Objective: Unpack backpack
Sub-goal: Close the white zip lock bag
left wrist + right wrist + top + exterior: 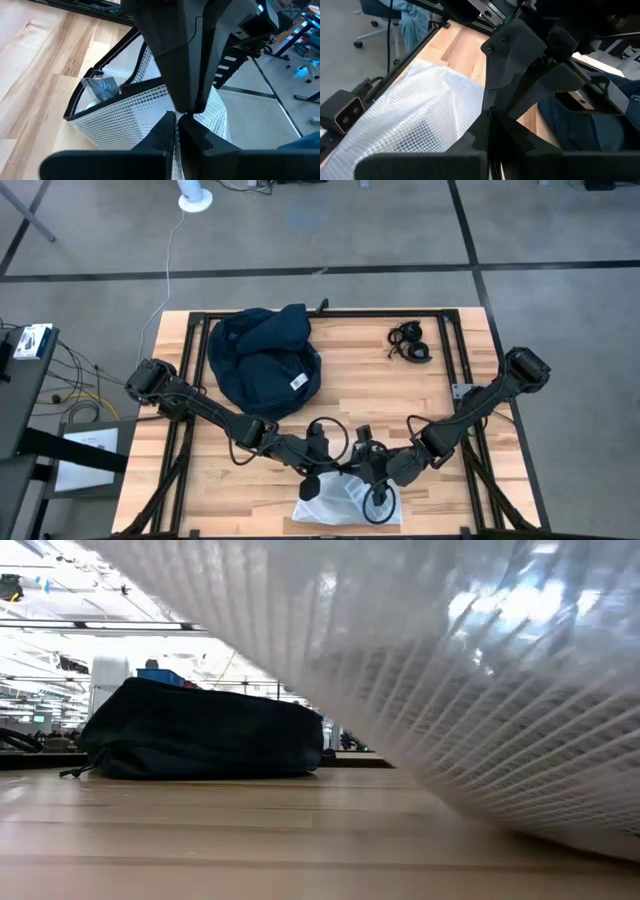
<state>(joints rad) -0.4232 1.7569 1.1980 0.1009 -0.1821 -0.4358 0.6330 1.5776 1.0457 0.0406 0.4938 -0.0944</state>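
left end effector (176, 122) clamped on mesh pouch (130, 112) | right end effector (490, 122) clamped on same pouch | backpack (262, 360) on desk (350, 385)

Jaws of both grippers closed together over the white mesh zip pouch (345, 502) at the near table edge; no passage between them. Beyond the left jaws, the large dark navy fabric backpack (263, 362) blocks the far-left corner. Bare light wooden tabletop (380, 385) lies open between jaws and black coiled cable (410, 343).
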